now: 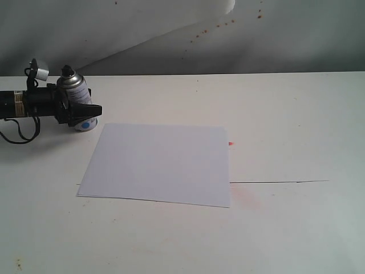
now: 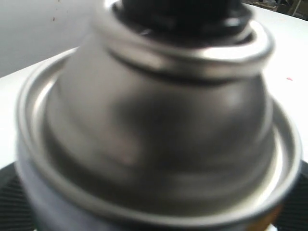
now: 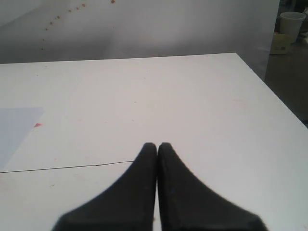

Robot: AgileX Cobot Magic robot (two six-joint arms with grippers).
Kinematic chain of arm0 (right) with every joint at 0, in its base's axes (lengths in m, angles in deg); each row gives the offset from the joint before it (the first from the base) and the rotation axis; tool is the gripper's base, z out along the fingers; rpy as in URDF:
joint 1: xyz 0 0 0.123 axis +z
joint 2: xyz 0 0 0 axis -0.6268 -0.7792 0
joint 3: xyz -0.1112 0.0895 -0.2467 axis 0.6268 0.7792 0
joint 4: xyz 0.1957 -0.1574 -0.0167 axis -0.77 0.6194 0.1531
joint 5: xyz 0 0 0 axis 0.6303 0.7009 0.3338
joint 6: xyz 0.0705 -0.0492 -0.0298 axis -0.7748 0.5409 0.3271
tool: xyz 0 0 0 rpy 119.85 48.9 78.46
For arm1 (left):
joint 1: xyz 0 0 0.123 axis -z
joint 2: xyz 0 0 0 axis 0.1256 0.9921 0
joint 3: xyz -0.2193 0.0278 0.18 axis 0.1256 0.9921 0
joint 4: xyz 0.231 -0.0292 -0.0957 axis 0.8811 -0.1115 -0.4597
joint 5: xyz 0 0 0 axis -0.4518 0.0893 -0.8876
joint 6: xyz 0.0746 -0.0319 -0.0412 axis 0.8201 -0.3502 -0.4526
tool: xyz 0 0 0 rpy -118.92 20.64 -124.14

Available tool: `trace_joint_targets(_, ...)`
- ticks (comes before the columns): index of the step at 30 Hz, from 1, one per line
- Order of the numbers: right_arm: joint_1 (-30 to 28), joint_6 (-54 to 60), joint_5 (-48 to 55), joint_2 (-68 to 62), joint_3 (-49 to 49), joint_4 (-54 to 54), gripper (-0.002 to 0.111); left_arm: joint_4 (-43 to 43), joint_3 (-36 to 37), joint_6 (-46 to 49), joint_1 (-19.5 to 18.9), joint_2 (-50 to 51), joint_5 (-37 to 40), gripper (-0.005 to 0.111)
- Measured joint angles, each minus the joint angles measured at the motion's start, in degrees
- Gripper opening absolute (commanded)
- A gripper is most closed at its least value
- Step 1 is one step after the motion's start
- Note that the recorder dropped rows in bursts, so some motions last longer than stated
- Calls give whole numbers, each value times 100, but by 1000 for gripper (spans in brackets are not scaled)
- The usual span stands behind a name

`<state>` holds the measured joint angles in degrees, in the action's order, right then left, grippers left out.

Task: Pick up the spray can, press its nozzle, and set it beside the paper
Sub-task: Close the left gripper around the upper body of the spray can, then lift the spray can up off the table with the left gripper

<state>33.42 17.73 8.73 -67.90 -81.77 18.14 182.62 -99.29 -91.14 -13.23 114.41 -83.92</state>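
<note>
The spray can (image 1: 76,91) stands upright on the counter (image 1: 285,114) in the upper left of the exterior view, just off the upper left corner of the paper (image 1: 159,162) and not on it. Its base appears to rest on the counter. The left claw (image 1: 85,109) reaches in level from the left edge and brackets the can about mid-body. That leaves the nozzle (image 1: 67,71) and the domed shoulder clear above, which would suit a press from the top. The claw reads as released, with its jaws spread wide on either side. Whether the pads (image 2: 12,207) brush the can wall cannot be told. Up close, the can is bare silver metal with a smooth rounded dome, a rolled rim and a crimped ring under the black plastic nozzle, and the view there is blurred. The pads flanking it are black with a fine ribbed texture. On the can body, 1 blue dot shows low down on a white label. The paper is a plain, flat, matte white rectangle, far wider than the can. Just off its right edge is 1 small red mark (image 1: 230,143). The counter is smooth white, crossed by 1 thin dark line (image 1: 279,182). The right claw (image 3: 157,144) is clenched on nothing, its 2 black tapered fingers meeting above bare counter well away from the can, presumably parked clear.
</note>
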Motion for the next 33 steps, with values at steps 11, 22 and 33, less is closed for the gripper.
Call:
trace_joint_targets(11,0,0,0,0,0,0,0,-6,0,65,0,0,24,0)
trace_joint_targets(22,0,0,0,0,0,0,0,77,-47,-221,-45,0,3,0)
trace_joint_targets(33,0,0,0,0,0,0,0,703,-47,-1402,-59,-767,149,0)
